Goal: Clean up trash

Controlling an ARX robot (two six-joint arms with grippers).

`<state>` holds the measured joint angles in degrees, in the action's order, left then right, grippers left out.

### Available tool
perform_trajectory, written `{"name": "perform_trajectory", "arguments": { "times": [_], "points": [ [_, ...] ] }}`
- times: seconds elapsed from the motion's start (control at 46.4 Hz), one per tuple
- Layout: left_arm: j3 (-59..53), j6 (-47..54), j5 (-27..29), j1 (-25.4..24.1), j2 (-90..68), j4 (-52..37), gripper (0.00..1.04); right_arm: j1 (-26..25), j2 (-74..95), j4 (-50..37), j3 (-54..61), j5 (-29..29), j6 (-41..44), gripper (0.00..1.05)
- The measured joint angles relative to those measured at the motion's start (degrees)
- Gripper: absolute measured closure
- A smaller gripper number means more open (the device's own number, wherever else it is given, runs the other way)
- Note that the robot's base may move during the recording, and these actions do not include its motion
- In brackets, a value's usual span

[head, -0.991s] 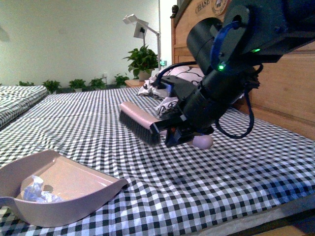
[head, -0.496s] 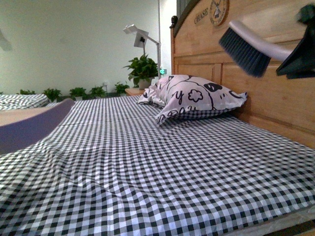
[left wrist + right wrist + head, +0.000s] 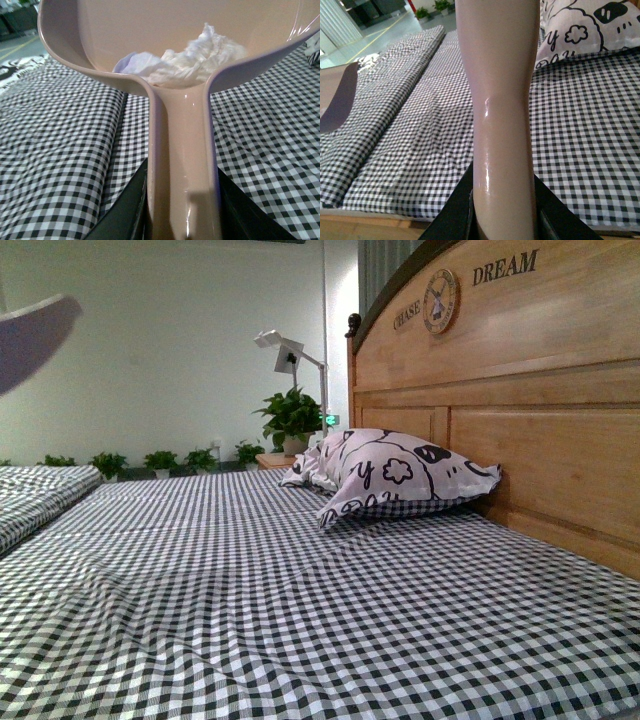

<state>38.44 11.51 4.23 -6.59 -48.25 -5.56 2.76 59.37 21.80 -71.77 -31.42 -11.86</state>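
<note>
Your left pincer (image 3: 182, 220) is clamped on the handle of the pink dustpan (image 3: 182, 165), its dark jaws pressing both sides of the handle at the near end. The trash (image 3: 192, 57), a crumpled white wad, lies inside the pan, settled at the back where the scoop meets the handle. You appear to hold the pan tipped with its mouth up and away from the wrist so the wad sits deep against the rear wall and cannot roll out over the lip while the arm is high above the checked bedcover (image 3: 60, 150).

Your right pincer (image 3: 502, 215) is closed on a second pale pink handle (image 3: 502, 100), which runs up out of the picture; the head of that tool is not in view, so you cannot tell from here what it is. Held upright and clear of the bed, it keeps off the cloth.

The front view gives you neither arm: only a curved pale edge of the dustpan (image 3: 35, 335) at far upper left, the doodle-print pillow (image 3: 395, 475) against the wooden headboard (image 3: 520, 390), and no wad on the cover. Only the left wrist view shows that the trash is in the pan. The right wrist view adds the near edge of the bed and a neighbouring bed to the left.
</note>
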Motion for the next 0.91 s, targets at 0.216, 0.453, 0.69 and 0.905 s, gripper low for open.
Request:
{"name": "perform_trajectory", "arguments": {
  "times": [0.216,0.453,0.69,0.905],
  "points": [
    [-3.19,-0.66,9.40,5.88,15.80,6.80,0.77,0.35,-10.51,1.81,4.33,0.09,-1.95,0.85],
    [-5.31,-0.87,17.18,14.75,24.09,10.88,0.77,-3.17,-16.13,3.19,7.04,-1.20,-3.19,0.85],
    [-6.51,-1.44,19.80,17.40,25.27,11.34,0.77,-4.22,-17.49,3.04,7.19,0.26,-3.52,0.85],
    [-6.67,-1.77,19.80,17.46,25.38,11.37,0.77,-4.26,-17.49,3.04,7.19,0.50,-3.61,0.85]
  ]
}}
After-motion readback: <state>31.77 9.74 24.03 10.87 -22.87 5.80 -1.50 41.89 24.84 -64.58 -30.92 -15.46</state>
